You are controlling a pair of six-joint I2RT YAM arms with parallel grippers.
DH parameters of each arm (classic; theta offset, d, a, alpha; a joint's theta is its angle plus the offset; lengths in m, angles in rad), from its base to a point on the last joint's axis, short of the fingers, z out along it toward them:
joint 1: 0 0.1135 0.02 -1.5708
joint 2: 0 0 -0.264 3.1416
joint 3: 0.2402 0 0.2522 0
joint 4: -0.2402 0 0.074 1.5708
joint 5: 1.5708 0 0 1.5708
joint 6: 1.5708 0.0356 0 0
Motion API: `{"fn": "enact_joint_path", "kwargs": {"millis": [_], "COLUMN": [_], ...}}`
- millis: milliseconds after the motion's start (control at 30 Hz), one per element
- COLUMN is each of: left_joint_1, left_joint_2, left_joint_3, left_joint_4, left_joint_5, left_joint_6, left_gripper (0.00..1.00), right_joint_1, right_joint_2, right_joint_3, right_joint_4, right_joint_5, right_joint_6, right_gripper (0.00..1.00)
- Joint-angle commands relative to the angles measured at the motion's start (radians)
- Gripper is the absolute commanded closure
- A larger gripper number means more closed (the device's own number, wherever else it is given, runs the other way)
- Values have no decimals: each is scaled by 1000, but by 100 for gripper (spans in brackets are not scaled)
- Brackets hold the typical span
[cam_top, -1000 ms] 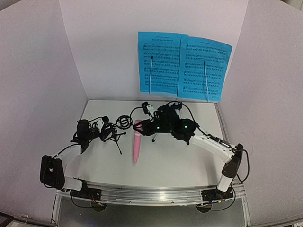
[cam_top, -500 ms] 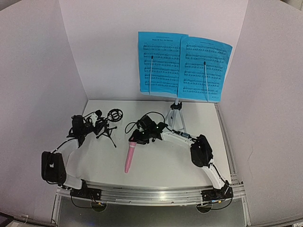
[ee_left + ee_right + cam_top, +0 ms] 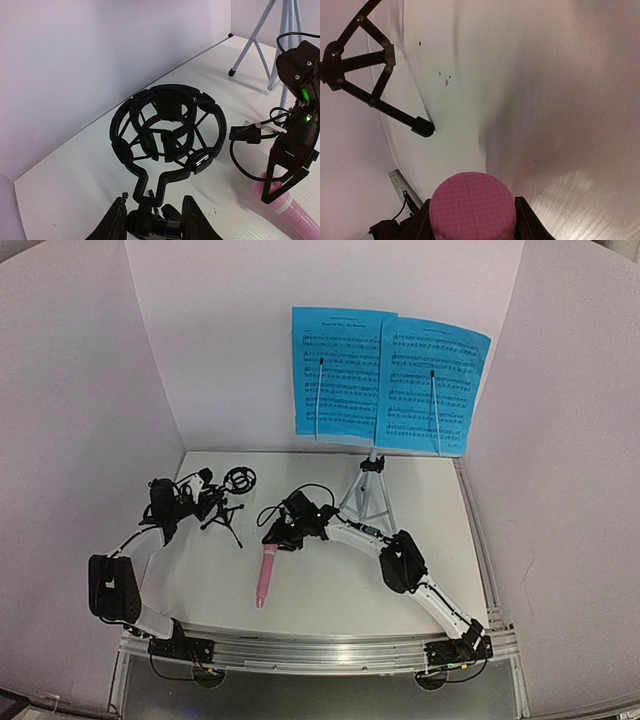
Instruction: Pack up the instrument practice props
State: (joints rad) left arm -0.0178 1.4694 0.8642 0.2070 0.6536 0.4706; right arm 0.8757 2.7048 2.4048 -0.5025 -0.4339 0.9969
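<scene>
Pink mic [image 3: 264,576] clamped in right tool [image 3: 280,536], left tool [image 3: 154,223] prob. gripping blk mic stand [image 3: 165,106].

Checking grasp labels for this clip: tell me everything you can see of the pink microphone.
The pink microphone is a slim, plastic-looking stick with a rounded, waffle-textured head. The right gripper is shut on that head end, one finger each side. The body points toward the near edge of the table. Whether its tip rests on the table is unclear.
</scene>
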Motion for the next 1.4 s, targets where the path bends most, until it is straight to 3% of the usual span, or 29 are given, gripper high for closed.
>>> {"fn": "enact_joint_path", "kwargs": {"millis": [0,267,467,600,1200,1367], "left_joint_1": [13,13,13,13,13,13], "left_joint_2": [38,29,23,20,5,-2], "left_joint_3": [11,3,-7,-8,42,51], "left_joint_4": [-79,-72,-67,-66,-97,-106], "left_joint_5": [-44,-55,-49,-50,-27,-22], "left_joint_6": [58,50,43,44,59,58], "left_gripper": [100,100,96,86,48,41], "right_joint_1": [-4,3,6,8,16,16], "right_joint_2": [59,84,74,59,38,31], "right_joint_3": [75,70,48,40,-5,-6], "right_joint_4": [8,25,33,40,74,81], "right_joint_5": [28,83,119,144,207,219], "right_joint_6": [-25,-38,-29,-31,7,7], "right_gripper": [100,96,82,70,53,51]}}
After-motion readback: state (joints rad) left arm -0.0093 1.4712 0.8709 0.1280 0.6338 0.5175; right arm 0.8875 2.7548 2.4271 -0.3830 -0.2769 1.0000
